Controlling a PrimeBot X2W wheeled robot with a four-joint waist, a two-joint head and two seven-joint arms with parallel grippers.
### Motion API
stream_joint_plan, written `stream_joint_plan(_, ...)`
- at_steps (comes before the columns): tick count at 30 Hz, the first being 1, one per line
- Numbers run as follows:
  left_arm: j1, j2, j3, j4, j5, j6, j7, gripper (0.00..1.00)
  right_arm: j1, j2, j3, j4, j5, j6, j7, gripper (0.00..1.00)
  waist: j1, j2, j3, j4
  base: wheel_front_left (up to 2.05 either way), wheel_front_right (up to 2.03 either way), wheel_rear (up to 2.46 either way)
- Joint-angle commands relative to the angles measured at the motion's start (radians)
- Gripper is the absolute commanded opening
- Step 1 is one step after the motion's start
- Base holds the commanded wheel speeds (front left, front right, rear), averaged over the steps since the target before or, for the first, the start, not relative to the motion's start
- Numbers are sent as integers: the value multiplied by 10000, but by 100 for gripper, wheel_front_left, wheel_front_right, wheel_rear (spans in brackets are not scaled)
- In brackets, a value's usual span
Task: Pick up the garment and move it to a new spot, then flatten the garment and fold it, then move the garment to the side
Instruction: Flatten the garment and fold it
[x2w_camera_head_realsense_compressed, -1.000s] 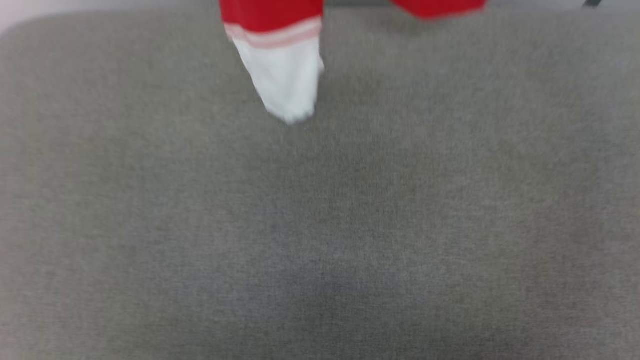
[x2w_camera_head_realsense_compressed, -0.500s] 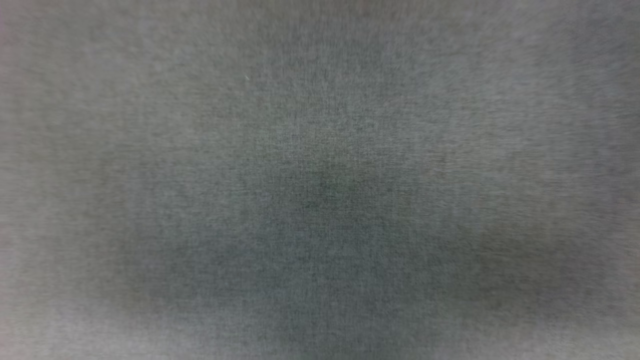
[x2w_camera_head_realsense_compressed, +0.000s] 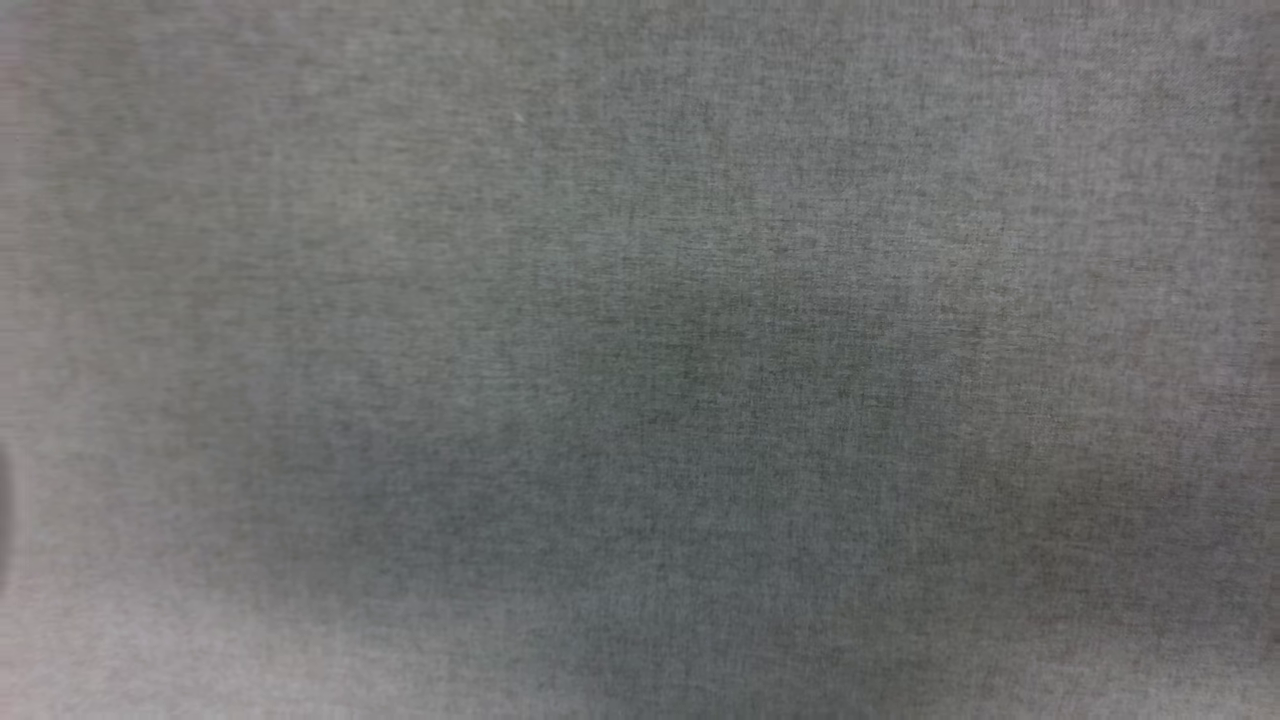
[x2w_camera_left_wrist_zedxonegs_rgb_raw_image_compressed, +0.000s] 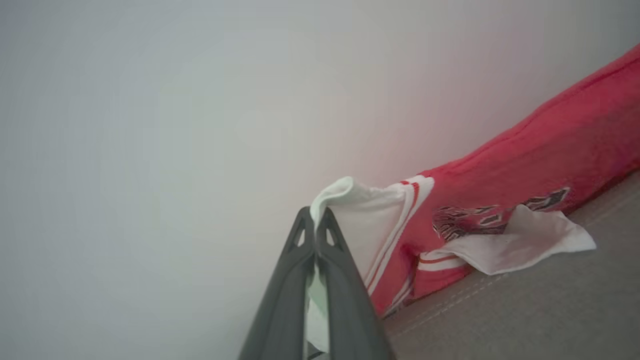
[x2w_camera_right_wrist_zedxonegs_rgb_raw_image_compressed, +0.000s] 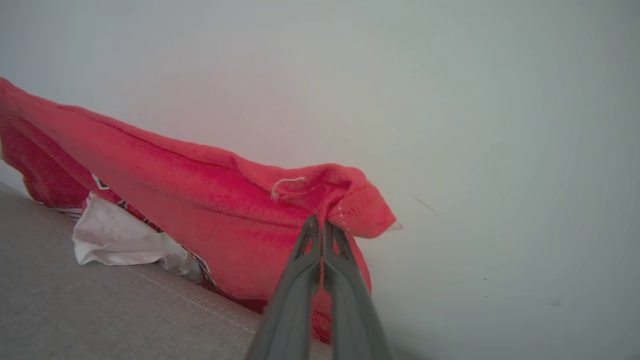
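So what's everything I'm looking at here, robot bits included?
garment: one, red with white sleeves and striped trim, held up between the two grippers, its lower part hanging down to the fabric surface
fabric surface: one, grey woven, under the garment, with a stitched seam
wall: one, pale, behind the garment
left gripper: one, dark grey, jaws shut on the white sleeve
right gripper: one, dark grey, jaws shut on a red edge of the garment
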Motion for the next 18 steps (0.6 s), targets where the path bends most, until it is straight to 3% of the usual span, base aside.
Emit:
stream_joint_plan(1,305,-103,-26,61,-121,-75,10,0,257,-90,-5,-75,73,-14,-51,0,0,0,-779,247,0,0,0)
stream_joint_plan(13,2932,-160,-478,-262,-761,-277,100,0,2647,-775,696,-1307,1317,-14,21,0,0,0,-3580,259,0,0,0)
stream_joint_plan(18,4573,189,-878,-1158,-1240,-273,370,0,4264,-1259,1160,-2283,2128,-14,145,0,0,0,-4584,216,0,0,0)
